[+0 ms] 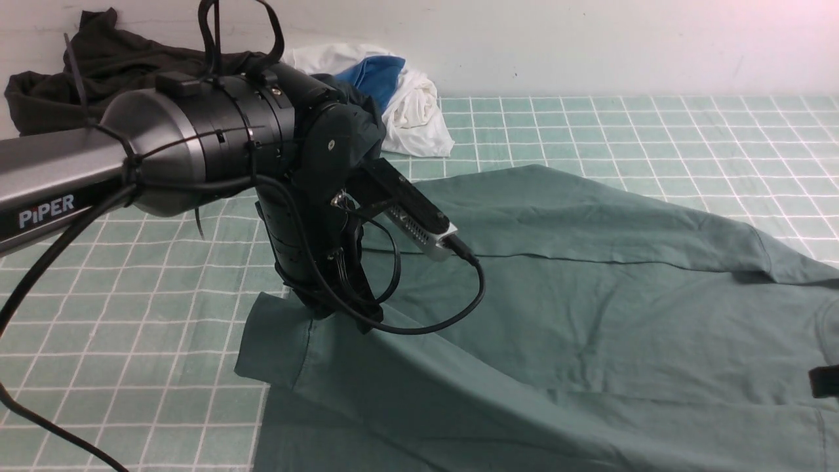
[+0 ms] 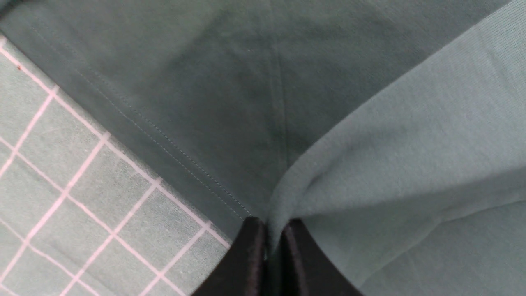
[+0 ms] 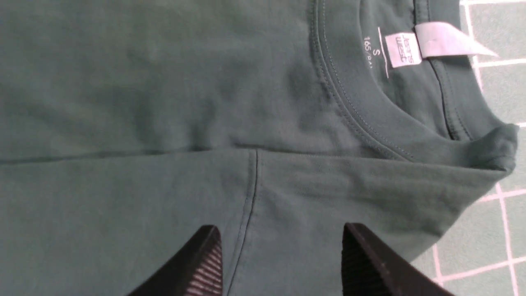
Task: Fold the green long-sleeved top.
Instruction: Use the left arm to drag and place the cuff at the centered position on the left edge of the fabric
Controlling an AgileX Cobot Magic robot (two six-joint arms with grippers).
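The green long-sleeved top lies spread over the table, reaching from the centre to the right edge. My left gripper points down at its left end, where the cloth rises in a ridge. In the left wrist view the left gripper is shut on a pinched fold of the top, beside the stitched hem. My right gripper is open, its fingers either side of a shoulder seam of the top, close to the round neck with its white label. Nothing sits between its fingers.
A pale green cloth with a white grid covers the table. A dark blackish-green garment is heaped at the back left by the wall. A white and blue garment lies beside it. A black part shows at the right edge.
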